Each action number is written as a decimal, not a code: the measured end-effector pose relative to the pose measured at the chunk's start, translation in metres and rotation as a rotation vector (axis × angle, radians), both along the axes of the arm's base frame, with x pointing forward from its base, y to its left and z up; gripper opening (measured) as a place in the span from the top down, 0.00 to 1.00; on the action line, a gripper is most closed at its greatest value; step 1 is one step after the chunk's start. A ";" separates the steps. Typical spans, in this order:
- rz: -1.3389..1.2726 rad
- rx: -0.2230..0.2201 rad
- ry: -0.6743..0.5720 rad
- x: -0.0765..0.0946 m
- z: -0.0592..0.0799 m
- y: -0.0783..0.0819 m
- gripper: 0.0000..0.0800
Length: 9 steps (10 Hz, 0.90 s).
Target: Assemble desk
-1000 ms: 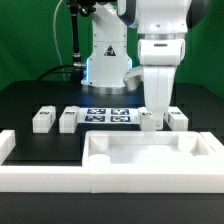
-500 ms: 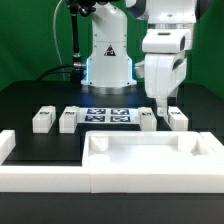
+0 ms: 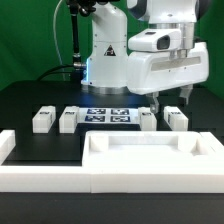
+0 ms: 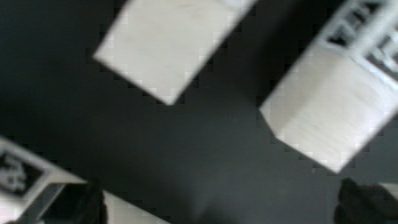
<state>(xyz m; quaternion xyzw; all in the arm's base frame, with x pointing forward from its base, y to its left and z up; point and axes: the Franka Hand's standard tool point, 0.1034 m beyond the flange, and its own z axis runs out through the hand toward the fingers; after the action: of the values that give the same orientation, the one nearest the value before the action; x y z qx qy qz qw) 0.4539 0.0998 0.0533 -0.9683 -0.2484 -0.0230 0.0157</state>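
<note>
The desk's tabletop panel (image 3: 150, 157), white and rimmed, lies at the front. Four small white block legs stand in a row behind it: two at the exterior view's left (image 3: 42, 120) (image 3: 70, 118) and two at its right (image 3: 148, 120) (image 3: 177, 119). My gripper (image 3: 172, 102) hangs open and empty just above the two right legs, its hand turned broadside to the camera. The wrist view is blurred: two white legs (image 4: 175, 45) (image 4: 338, 100) lie on the black table beyond my open gripper (image 4: 222, 208), with dark fingertips (image 4: 71, 205) at the frame's corners.
The marker board (image 3: 108, 116) lies flat between the two pairs of legs. A low white border rail (image 3: 45, 176) runs along the front and up the exterior view's left side. The robot base (image 3: 108, 60) stands behind the row.
The gripper has lifted off the right legs, swung its hand round to face broadside, and shifted slightly toward the exterior view's right. The legs and the tabletop have not moved.
</note>
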 end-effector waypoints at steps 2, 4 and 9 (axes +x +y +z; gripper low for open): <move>-0.119 0.013 0.013 -0.001 -0.001 0.000 0.19; -0.281 0.030 0.025 -0.001 -0.001 0.001 0.19; -0.626 0.016 0.105 -0.016 -0.006 0.026 0.19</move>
<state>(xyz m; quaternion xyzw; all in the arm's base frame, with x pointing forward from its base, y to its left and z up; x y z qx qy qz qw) 0.4377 0.1255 0.0472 -0.9974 0.0632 0.0213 0.0280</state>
